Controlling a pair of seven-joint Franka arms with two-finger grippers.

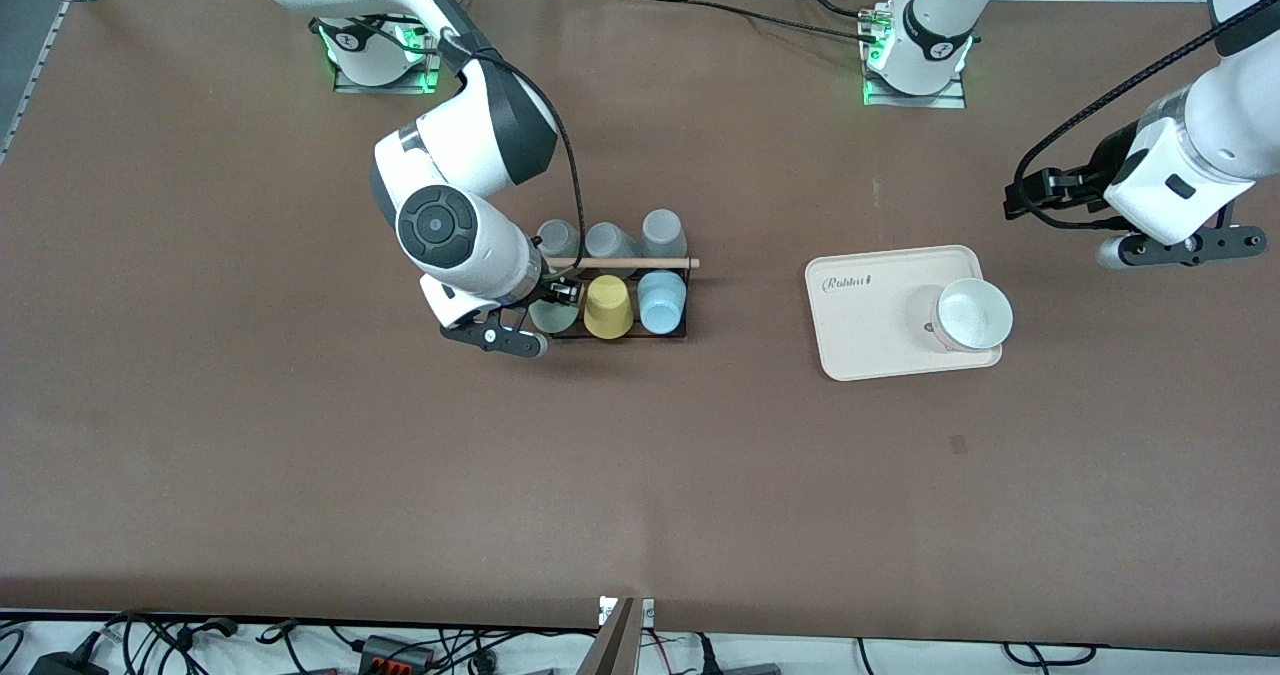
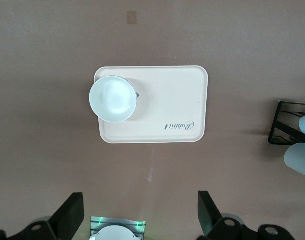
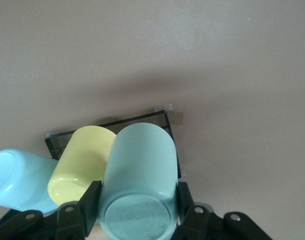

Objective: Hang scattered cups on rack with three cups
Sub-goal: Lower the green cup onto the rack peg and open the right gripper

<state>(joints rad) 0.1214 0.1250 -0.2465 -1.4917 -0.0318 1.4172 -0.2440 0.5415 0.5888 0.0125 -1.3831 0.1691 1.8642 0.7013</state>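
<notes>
The black wire rack (image 1: 685,305) with a wooden rod (image 1: 620,263) stands mid-table. Three grey cups (image 1: 610,240) fill its row farther from the front camera. The nearer row has a yellow cup (image 1: 608,307) in the middle and the light blue cup (image 1: 661,302) toward the left arm's end. My right gripper (image 1: 553,305) is shut on the sage-green cup (image 3: 140,165), bottom up, beside the yellow cup (image 3: 80,160) at the rack's (image 3: 165,120) other end. Its peg is hidden. My left gripper (image 2: 137,215) is open and empty, waiting in the air.
A cream tray (image 1: 870,325) with a white bowl (image 1: 972,313) on it lies toward the left arm's end; both show in the left wrist view, tray (image 2: 167,105) and bowl (image 2: 112,98). The rack's end (image 2: 287,125) shows there too.
</notes>
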